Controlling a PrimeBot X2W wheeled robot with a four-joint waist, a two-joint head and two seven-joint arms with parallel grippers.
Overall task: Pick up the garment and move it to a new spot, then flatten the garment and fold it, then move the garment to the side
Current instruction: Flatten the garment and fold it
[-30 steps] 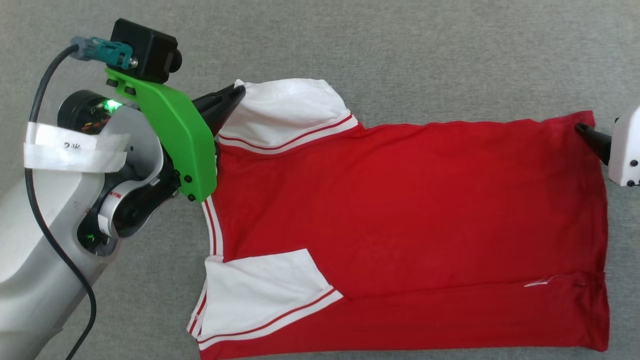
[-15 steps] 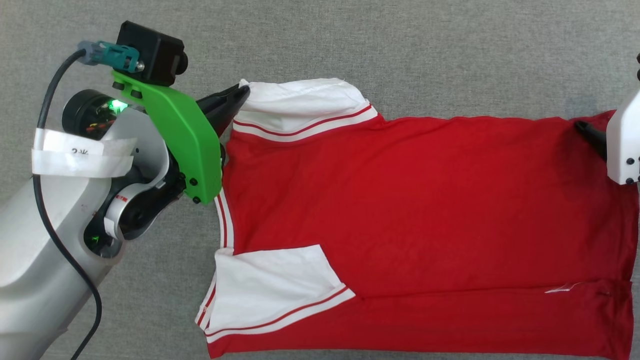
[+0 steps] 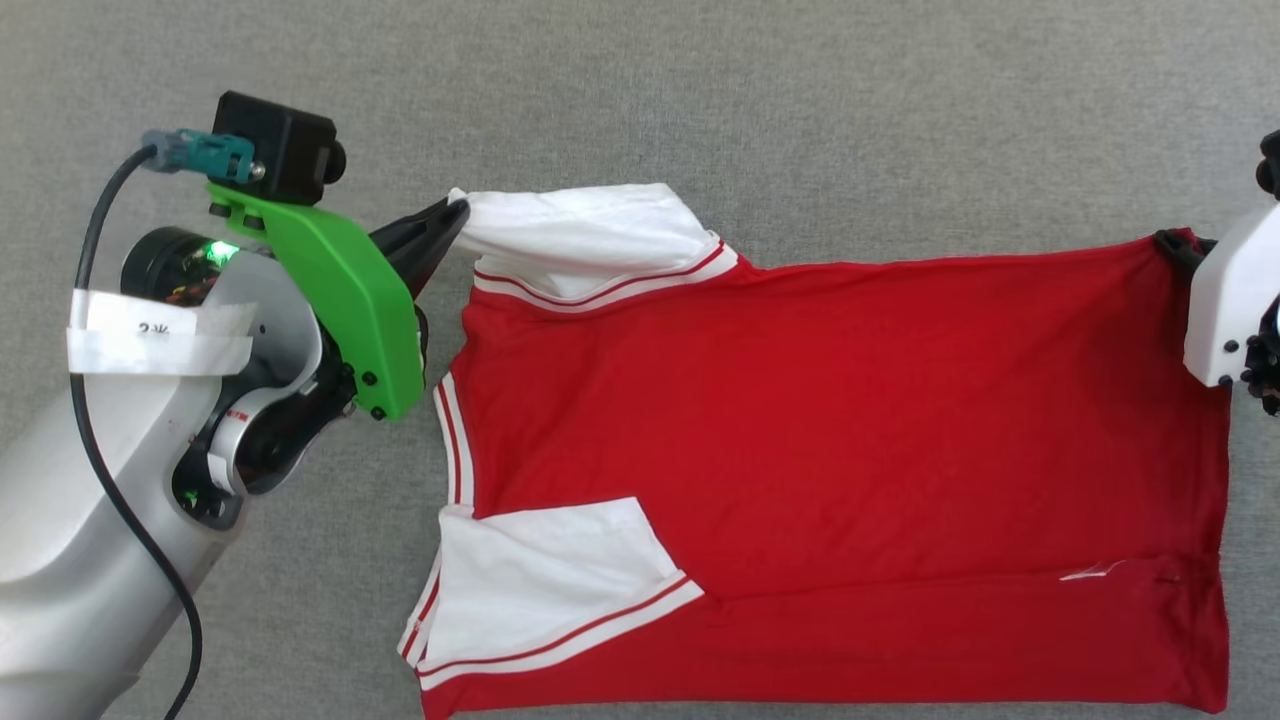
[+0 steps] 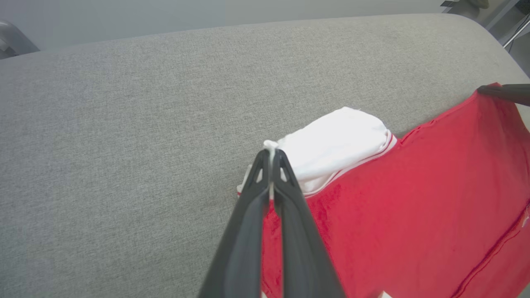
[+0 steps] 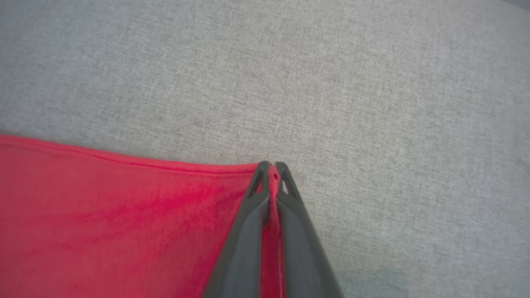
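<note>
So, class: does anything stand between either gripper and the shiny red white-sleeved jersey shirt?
Nothing visible: on the red jersey shirt, the left gripper, jaws shut, pinches a white sleeve; the right gripper, a hem corner.

A grey surface of fine, plain weave spreads across the head view. In the left wrist view its far edge is rounded and curves down at the right end. Behind that edge is a pale grey backdrop, wall or floor I cannot tell. Past the surface's far left end shows a dark grey shape, and past its far right end some dark clutter, too small to name. The light is soft and even.
</note>
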